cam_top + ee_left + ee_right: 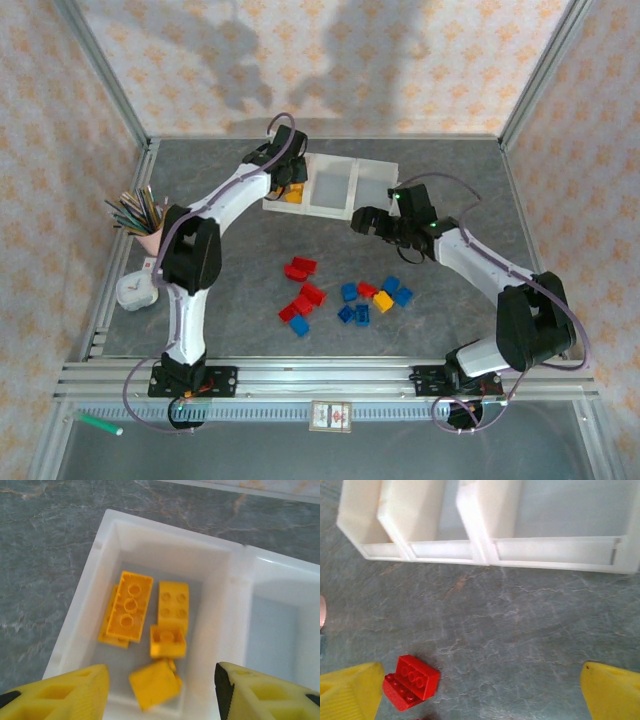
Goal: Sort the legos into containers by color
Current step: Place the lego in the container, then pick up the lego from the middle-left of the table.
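Observation:
The white three-compartment tray (372,188) lies at the back middle of the table. My left gripper (286,183) hangs open over its left compartment (235,605), above several yellow bricks (131,606). One yellow brick (155,682) lies loose and blurred below the open jaws. My right gripper (363,222) hovers open and empty over bare table in front of the tray (545,552). A red brick (411,681) lies near its left finger (350,692). Red bricks (301,290), blue bricks (352,304) and one yellow brick (383,301) are scattered on the table's middle.
A pink cup of pencils (150,238) stands at the left edge, with a white object (135,292) in front of it. A green marker (100,424) lies beyond the near rail. The tray's middle compartment (332,185) and right one hold nothing.

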Robot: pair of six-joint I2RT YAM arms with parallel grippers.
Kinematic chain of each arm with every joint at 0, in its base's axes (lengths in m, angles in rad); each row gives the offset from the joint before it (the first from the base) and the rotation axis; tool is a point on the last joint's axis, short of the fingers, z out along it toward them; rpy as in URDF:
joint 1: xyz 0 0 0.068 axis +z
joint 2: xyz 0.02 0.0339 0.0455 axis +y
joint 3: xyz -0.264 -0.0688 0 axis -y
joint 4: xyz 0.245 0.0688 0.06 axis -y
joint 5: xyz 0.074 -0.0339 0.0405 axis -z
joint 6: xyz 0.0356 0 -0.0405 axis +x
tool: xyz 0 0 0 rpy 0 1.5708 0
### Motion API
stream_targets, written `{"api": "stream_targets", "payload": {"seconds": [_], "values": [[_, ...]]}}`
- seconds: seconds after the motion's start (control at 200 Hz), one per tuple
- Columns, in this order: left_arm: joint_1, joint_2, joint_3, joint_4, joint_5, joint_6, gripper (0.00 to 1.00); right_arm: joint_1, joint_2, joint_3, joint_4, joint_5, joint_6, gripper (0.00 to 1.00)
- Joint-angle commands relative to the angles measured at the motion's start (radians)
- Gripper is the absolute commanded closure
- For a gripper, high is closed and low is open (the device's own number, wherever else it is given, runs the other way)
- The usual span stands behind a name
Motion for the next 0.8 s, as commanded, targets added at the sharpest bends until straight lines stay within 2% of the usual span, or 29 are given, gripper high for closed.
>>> {"api": "stream_targets", "payload": {"seconds": [0.0,0.185,0.415,0.616,0.796], "values": [[-0.071,-0.143,-0.093,0.003,0.036,-0.019,0.39,-0.016,-0.054,0.012,-0.072,0.058,-0.006,0.0],[-0.202,-0.339,-0.307,0.061,0.085,-0.068,0.39,-0.05,-0.125,-0.028,-0.146,0.09,0.004,0.0],[-0.417,-0.448,-0.453,0.048,0.059,-0.16,0.38,-0.126,-0.22,-0.111,-0.187,0.07,-0.003,0.0],[-0.596,-0.42,-0.482,0.042,0.05,-0.273,0.38,-0.179,-0.242,-0.179,-0.186,0.032,-0.014,0.0],[-0.696,-0.32,-0.439,0.036,0.065,-0.305,0.38,-0.197,-0.275,-0.216,-0.188,0.044,-0.019,0.0]]}}
